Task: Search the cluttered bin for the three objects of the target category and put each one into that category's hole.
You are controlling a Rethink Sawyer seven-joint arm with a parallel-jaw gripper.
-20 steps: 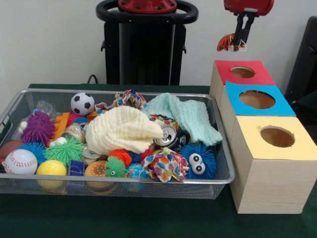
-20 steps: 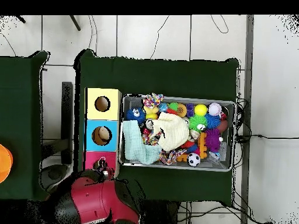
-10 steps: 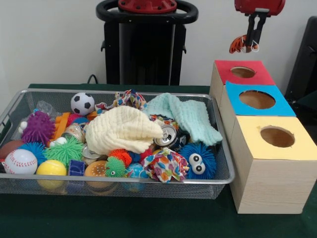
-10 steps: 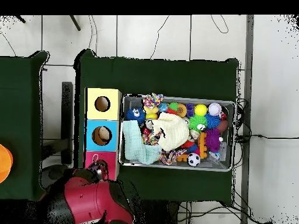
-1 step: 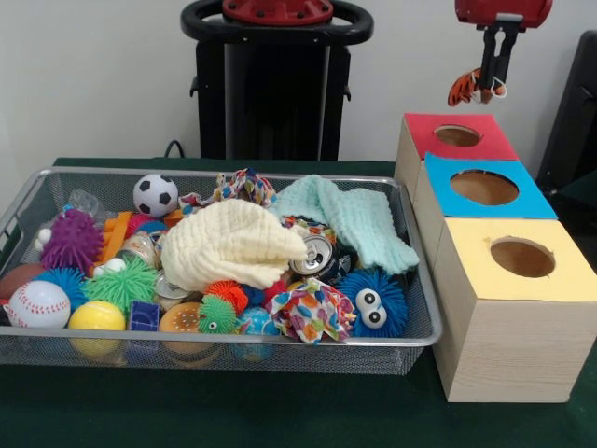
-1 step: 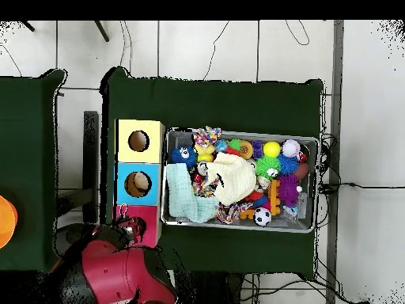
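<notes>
My gripper (image 5: 488, 91) hangs high at the right, above and just behind the red-topped box (image 5: 494, 145). It is shut on a small orange, black and white striped toy (image 5: 464, 89), which sticks out to its left. The red box's round hole (image 5: 457, 135) lies below and a little to the left of the toy. In the overhead view the red arm (image 6: 119, 273) covers part of the red box (image 6: 149, 229), with the gripper (image 6: 126, 229) at its edge. The wire bin (image 5: 410, 341) is full of mixed toys, balls, cans and cloths.
A blue-topped box (image 5: 534, 201) and a yellow-topped box (image 5: 466, 247) stand in a row in front of the red one, right of the bin. In the bin lie a cream cloth (image 5: 229, 243), a mint cloth (image 5: 359, 219), a soccer ball (image 5: 155, 194) and a baseball (image 5: 37, 303).
In the front view, the gripper has carried the striped toy rightward, from above the left part of the red box's hole to above its right part. The bin's contents have not moved.
</notes>
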